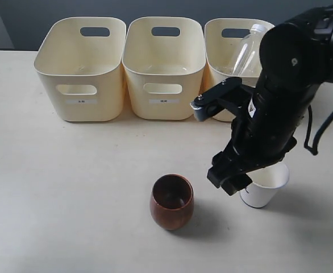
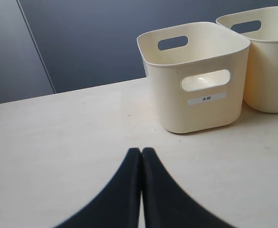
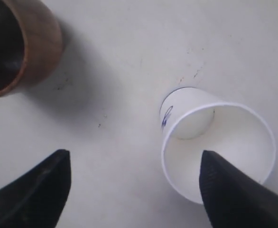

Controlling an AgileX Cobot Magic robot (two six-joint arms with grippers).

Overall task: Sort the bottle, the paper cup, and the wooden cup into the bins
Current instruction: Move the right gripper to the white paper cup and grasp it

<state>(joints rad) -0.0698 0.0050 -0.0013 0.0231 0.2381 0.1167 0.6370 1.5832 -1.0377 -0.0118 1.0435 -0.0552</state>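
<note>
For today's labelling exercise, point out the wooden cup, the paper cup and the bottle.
wooden cup (image 1: 171,214): exterior view, outer wall.
paper cup (image 3: 223,142): right wrist view, inner wall.
bottle (image 1: 247,56): exterior view, clear body.

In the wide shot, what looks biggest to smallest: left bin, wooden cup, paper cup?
Largest: left bin.
Then wooden cup and paper cup: about alike, and the arm hides part of the paper one, so unranked.

Bare counter (image 1: 70,199) runs wide on the left and before the bins (image 1: 163,68). A clear gap parts the wooden cup (image 1: 171,201) from the paper cup (image 1: 265,185); the right gripper (image 1: 215,145), fingers (image 3: 39,190) spread, and its arm crowd the room above that gap and the paper cup. The bottle (image 1: 247,54) leans in the right bin; the other two stand open
</note>
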